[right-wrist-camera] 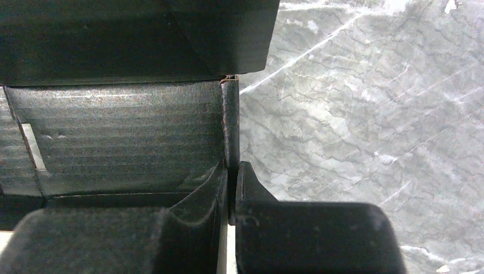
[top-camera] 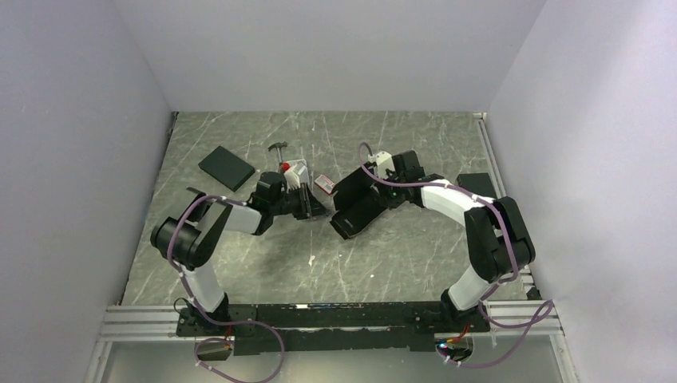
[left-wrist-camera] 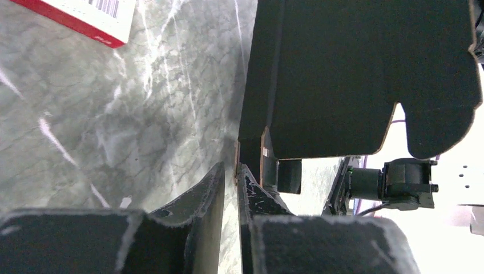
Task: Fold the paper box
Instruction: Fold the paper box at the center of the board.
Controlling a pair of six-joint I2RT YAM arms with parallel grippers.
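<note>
The paper box (top-camera: 357, 209) is black creased cardboard, half folded, at the middle of the table between both arms. My left gripper (top-camera: 308, 205) reaches it from the left. In the left wrist view that gripper (left-wrist-camera: 233, 168) is closed to a narrow slit, with the thin edge of a box flap (left-wrist-camera: 365, 74) between its very tips, not yet gripped. My right gripper (top-camera: 378, 190) comes in from the right. In the right wrist view it (right-wrist-camera: 233, 166) is shut on an upright wall of the box (right-wrist-camera: 114, 131), whose ribbed inner panel lies to the left.
A plain black slab (top-camera: 227, 167) lies at the back left and another (top-camera: 477, 185) at the right edge. A small red-and-white carton (top-camera: 323, 183) (left-wrist-camera: 85, 17) sits just behind the box, with a red-and-white object (top-camera: 294, 170) and a small tool (top-camera: 278, 147) nearby.
</note>
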